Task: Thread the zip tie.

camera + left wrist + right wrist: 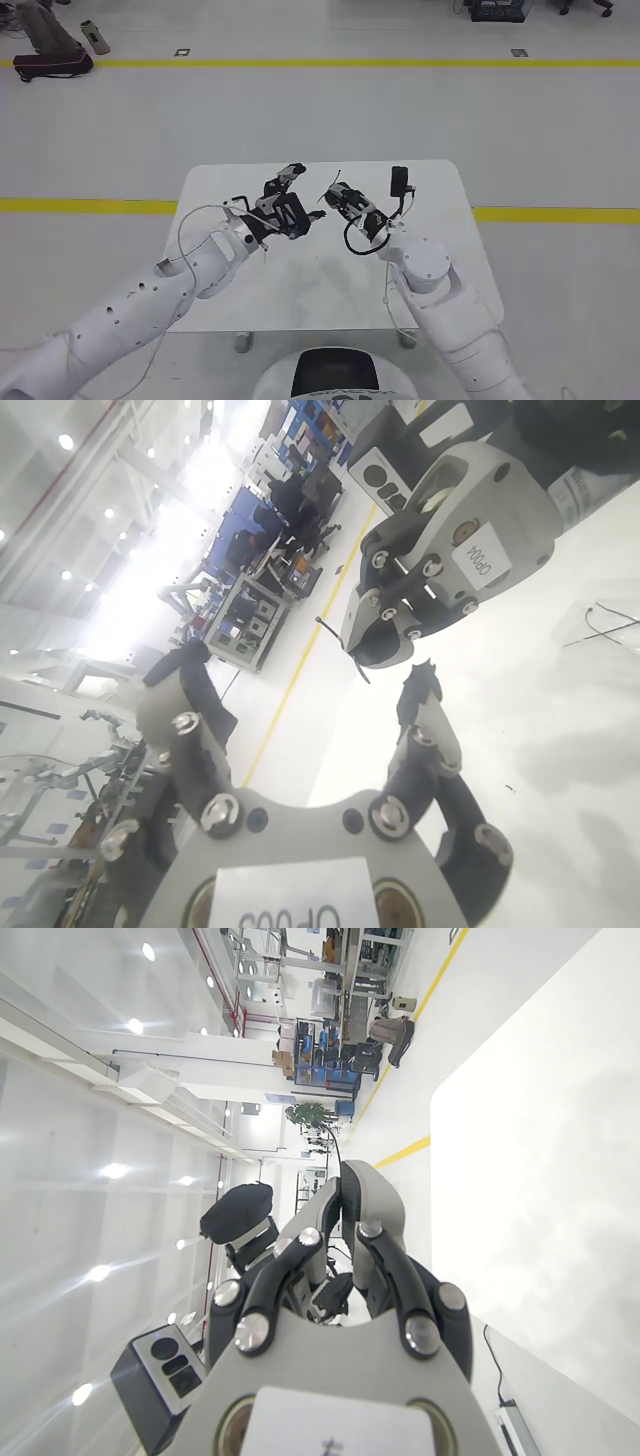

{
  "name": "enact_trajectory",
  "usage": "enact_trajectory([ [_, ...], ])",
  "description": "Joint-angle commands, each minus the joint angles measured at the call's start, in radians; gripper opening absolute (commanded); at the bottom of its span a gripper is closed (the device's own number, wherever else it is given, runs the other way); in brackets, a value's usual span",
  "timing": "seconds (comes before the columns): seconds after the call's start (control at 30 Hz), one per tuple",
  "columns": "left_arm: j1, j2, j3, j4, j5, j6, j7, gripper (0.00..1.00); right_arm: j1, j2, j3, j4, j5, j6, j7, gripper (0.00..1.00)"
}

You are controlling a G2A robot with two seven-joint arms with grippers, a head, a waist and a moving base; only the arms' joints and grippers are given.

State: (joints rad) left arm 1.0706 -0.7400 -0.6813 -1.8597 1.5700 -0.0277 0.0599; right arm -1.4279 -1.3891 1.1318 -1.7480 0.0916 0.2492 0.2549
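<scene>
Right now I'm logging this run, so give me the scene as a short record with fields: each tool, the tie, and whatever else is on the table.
right tool: shut on the tie, held above the table
left tool: open, holding nothing, facing the right tool at close range
tie: thin, black, sticking out on both sides of the shut fingers
spare ties: a few lying loose on the table, beyond the right tool

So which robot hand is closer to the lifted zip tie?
Right. The right gripper is shut on the zip tie; the left gripper is open, facing it close by, not touching.
</scene>
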Motion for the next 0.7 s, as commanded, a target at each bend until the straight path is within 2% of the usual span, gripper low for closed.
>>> enact_trajectory([
  [0.0, -0.007, 0.004, 0.014, 0.001, 0.0, 0.001, 0.003, 0.41, -0.003, 0.0, -0.001, -0.004, -0.001, 0.0, -0.008, 0.0],
  [0.27, -0.031, 0.015, 0.06, 0.003, 0.0, 0.015, 0.006, 0.31, -0.016, 0.002, -0.001, -0.027, -0.001, -0.003, -0.022, 0.0],
  [0.47, -0.051, 0.02, 0.091, 0.0, 0.0, 0.025, 0.009, 0.3, -0.024, 0.002, -0.006, -0.039, -0.002, -0.006, -0.032, 0.0],
  [0.67, -0.061, 0.022, 0.11, 0.001, 0.0, 0.033, 0.012, 0.22, -0.028, 0.003, -0.015, -0.042, -0.006, -0.003, -0.035, 0.0],
])
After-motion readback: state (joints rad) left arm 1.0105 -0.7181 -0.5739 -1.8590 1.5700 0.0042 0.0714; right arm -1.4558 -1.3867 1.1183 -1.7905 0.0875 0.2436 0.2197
